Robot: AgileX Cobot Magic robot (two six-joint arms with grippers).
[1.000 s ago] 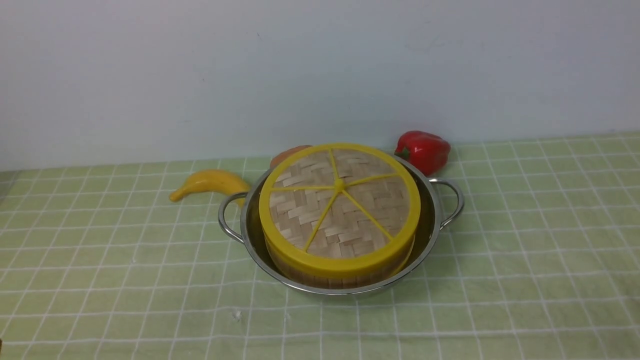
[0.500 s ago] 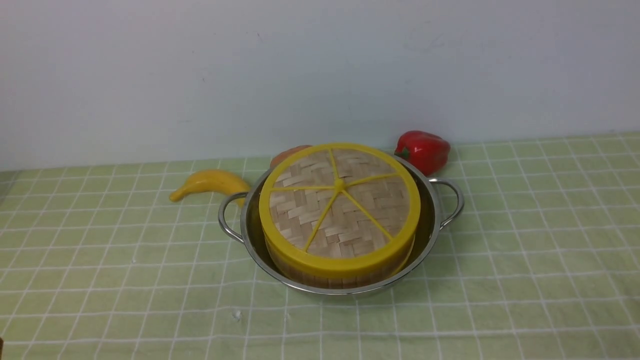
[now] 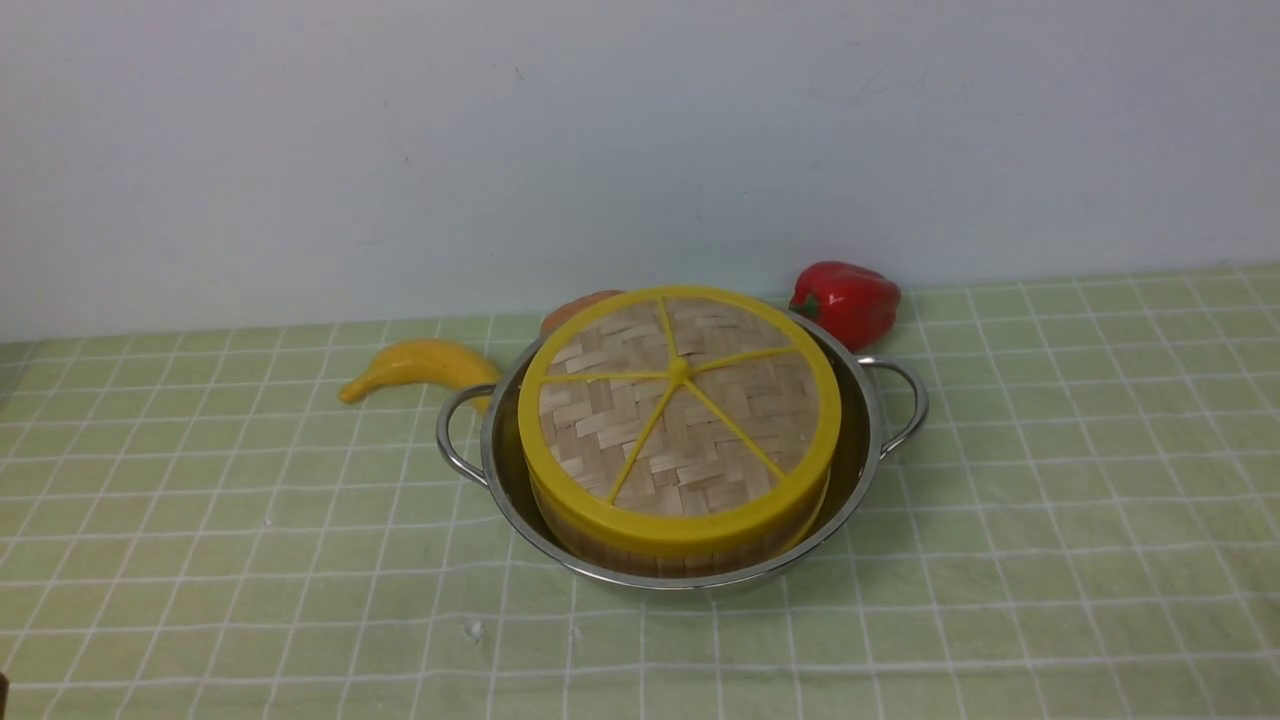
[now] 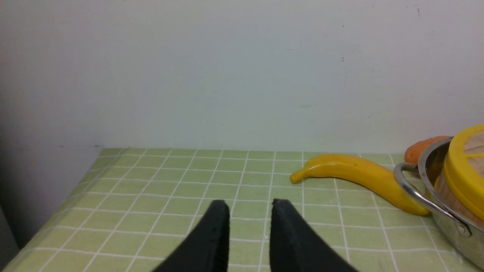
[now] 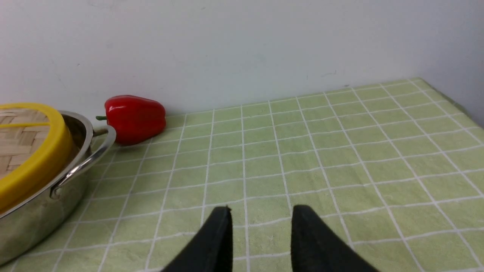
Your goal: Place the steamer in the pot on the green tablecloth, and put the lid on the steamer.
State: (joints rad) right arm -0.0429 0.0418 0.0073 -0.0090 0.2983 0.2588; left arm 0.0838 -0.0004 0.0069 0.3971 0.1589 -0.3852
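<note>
Change since earlier frames: nothing shifts in the front view across the last second; lid, steamer, pot and loose produce sit exactly as before, and no arm enters that view.
Meaning for task: judged complete. Both placements look done and both arms are well clear, so this reads as a settled end state.
Steamer (image 3: 680,555): sits inside the pot, only its pale wall visible under the lid.
Lid (image 3: 678,410): rests on top of the steamer, yellow rim seated all round, slightly tilted toward camera by perspective; spokes intact.
Pot (image 3: 850,470): near centre of the green tablecloth (image 3: 1050,480), loop handles at 3 and 9 o'clock.
Left gripper (image 4: 249,206): fingers parted by a narrow gap, nothing between them, hovering over bare cloth; pot lies off toward its 3 o'clock, well apart.
Right gripper (image 5: 261,211): fingers likewise spread with an empty gap, over bare cloth; pot off toward its 9 o'clock, well apart.
Banana (image 3: 420,367): at the pot's 10 o'clock, tip just beside the left handle; contact cannot be told.
Red pepper (image 3: 846,300): at the pot's 1 o'clock, against the wall line.
Orange object (image 3: 578,308): partly hidden behind the pot at 11 o'clock; identity unclear.
Writing, brands, labels: none legible on any item or on the wall.
</note>
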